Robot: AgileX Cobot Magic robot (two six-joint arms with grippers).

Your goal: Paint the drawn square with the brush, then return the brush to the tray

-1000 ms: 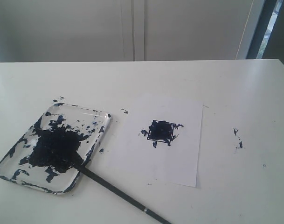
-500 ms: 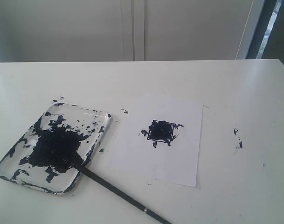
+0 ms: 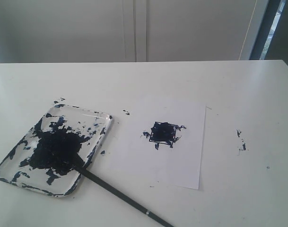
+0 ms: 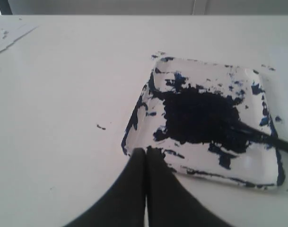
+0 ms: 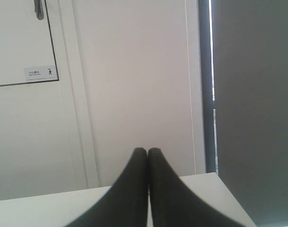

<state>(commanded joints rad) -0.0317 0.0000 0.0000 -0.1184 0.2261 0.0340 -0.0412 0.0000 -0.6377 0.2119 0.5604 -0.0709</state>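
Exterior view, nearest the camera: the brush [image 3: 115, 190] lay slantwise. Its black handle ran from the near edge of the view up and over the rim of the tray [image 3: 106, 124], and a silver band showed low on the handle. The tip rested inside the tray, buried in the large blotch of dark paint [image 3: 54, 151]. No claw was holding the brush.

The tray sat flat on the white table [image 3: 229, 94], to the left, its clear floor smeared and flecked around the blotch.

Just beside the tray, to the right, lay a sheet of paper [image 3: 181, 161]. The drawn square [image 3: 163, 132] stood near its middle. It was filled with dark paint, and daubs strayed past the outline on several sides.

A small speck [image 3: 126, 112] marked the table between tray and paper. Further specks [image 3: 241, 141] lay to the right of the sheet, well apart from it.

Beyond the far table edge stood pale wall panels [image 3: 134, 28] and a dark window strip [image 3: 276, 28].

Left wrist view: the left claw [image 4: 145, 152] had its two black fingers pressed together with nothing between them. It was held well above the table, short of the tray.

Right wrist view: the right claw [image 5: 147, 151] was likewise pressed together and empty. It pointed over the table edge at a pale door bearing a small sign [image 5: 40, 72].
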